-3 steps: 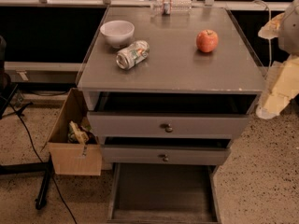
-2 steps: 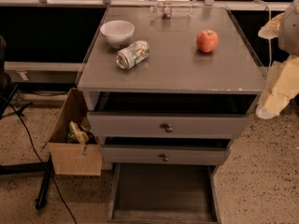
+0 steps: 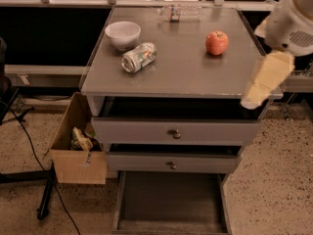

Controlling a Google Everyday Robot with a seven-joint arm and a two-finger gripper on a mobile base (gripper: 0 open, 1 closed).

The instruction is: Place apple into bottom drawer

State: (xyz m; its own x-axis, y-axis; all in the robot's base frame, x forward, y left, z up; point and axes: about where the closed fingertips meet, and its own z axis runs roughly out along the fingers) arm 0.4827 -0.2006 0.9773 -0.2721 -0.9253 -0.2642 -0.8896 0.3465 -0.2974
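The apple (image 3: 216, 42), red-orange with a short stem, sits on the right rear part of the grey cabinet top (image 3: 186, 75). The bottom drawer (image 3: 171, 199) is pulled out at floor level, with a dark grey inside and nothing in it. My gripper (image 3: 254, 98) hangs as a pale yellowish piece under the white arm (image 3: 292, 18) at the right front corner of the cabinet. It is to the right of the apple and in front of it, apart from it and holding nothing that shows.
A white bowl (image 3: 122, 34) and a crushed silver can (image 3: 139, 57) lie on the left of the top, and a clear bottle (image 3: 180, 12) lies at the back. Two upper drawers with knobs (image 3: 173, 132) (image 3: 171, 163) are pulled out partway. A cardboard box (image 3: 78, 163) stands at the left, with cables on the floor.
The arm and gripper have moved left, over the cabinet's right front corner. The apple, bowl, can and drawers have not moved.
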